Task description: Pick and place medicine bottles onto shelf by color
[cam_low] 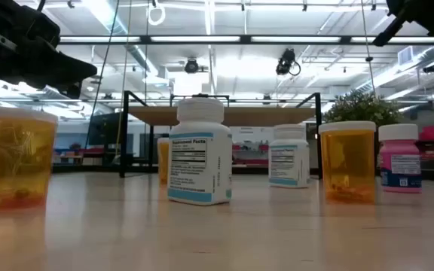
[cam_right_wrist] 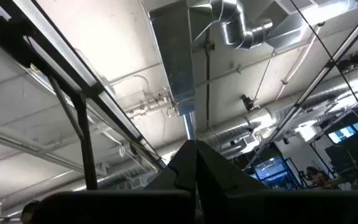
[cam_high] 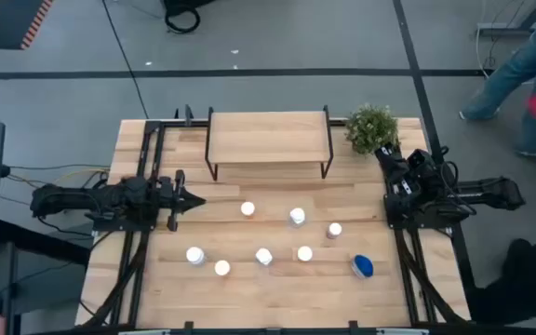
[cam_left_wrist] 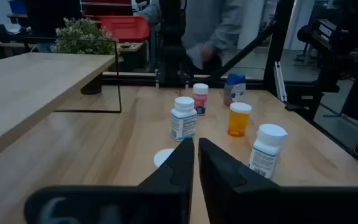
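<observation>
- Left pincer (cam_high: 196, 199): pressed together, empty, above the tabletop (cam_high: 156, 288).
- Right pincer (cam_right_wrist: 194, 146): pressed together, tilted ceilingward.
- Medicine bottles (cam_high: 264, 256) stand scattered before the bare shelf (cam_high: 268, 136).

On my overhead feed the slatted light-wood surface (cam_high: 156, 298) carries a low light-wood shelf on thin black legs (cam_high: 268, 138) at twelve o'clock, a small green potted plant (cam_high: 372, 127) at one o'clock, and eight small cylindrical medicine bottles (cam_high: 264, 256) scattered from seven o'clock across the centre to five o'clock.
</observation>
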Tool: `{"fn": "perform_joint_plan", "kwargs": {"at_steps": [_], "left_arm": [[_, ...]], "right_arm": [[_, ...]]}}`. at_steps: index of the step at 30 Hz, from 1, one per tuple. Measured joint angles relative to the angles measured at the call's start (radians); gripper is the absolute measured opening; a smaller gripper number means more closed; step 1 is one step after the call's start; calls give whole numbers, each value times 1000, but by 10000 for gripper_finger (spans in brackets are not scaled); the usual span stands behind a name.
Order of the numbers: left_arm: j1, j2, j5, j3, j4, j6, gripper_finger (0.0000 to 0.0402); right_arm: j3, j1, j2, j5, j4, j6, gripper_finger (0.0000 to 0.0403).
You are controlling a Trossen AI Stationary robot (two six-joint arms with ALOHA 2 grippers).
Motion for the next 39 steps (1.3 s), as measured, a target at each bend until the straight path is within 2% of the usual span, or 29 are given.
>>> {"fn": "perform_joint_plan", "kwargs": {"at_steps": [28, 35, 39], "left_arm": [[0, 0, 0, 0, 0, 0, 36], [0, 0, 0, 0, 0, 0, 40], [0, 0, 0, 0, 1, 1, 35]], "right_arm": [[0, 0, 0, 0, 0, 0, 10], [0, -4, 0, 25, 49, -82, 10], [0, -4, 0, 25, 49, -44, 10]]}}
